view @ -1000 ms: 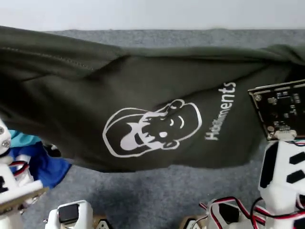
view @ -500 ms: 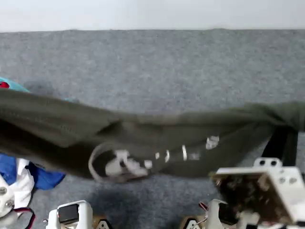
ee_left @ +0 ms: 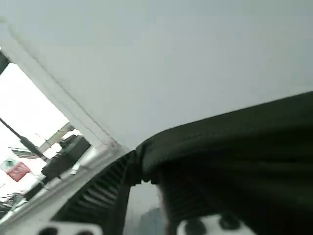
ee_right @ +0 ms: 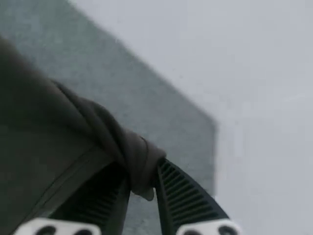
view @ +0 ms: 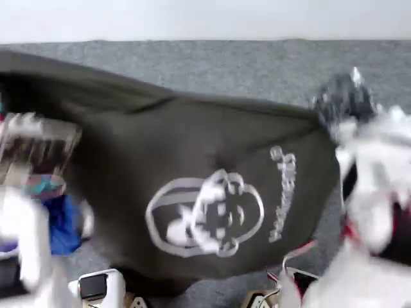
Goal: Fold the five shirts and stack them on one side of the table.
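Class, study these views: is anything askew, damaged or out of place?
Nothing damaged. The dark shirt is held tilted between the left gripper and right gripper, its fabric bunched in both; blue clothes lie crumpled beside it.

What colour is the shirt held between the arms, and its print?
Dark olive-green shirt with a white face print; shows best in the high view.

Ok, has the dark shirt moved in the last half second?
Yes. The dark shirt has spread out, its top edge now nearer the far edge of the grey table.
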`<state>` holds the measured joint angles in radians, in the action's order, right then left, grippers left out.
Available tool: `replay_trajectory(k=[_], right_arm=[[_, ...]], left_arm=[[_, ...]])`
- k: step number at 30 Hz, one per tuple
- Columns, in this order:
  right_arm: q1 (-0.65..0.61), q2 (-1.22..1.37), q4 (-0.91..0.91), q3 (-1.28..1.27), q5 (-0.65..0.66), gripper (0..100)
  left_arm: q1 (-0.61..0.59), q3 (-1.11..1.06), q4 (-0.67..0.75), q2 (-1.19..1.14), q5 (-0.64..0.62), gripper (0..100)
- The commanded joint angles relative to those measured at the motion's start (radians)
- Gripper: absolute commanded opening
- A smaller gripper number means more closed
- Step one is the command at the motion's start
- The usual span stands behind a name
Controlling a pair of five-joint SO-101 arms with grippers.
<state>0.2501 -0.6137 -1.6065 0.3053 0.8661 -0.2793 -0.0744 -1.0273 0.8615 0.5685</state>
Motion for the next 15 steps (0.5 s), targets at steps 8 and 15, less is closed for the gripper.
replay_trajectory(k=[8, 15], right_arm=[[-0.113, 0.237, 0.512, -0.342, 0.011, 1.0], [-0.137, 0.452, 0.842, -0.376, 0.012, 1.0]], left_arm=[[0.086, -0.216, 0.325, -0.350, 0.032, 1], [0.101, -0.139, 0.479, -0.620, 0.032, 1]])
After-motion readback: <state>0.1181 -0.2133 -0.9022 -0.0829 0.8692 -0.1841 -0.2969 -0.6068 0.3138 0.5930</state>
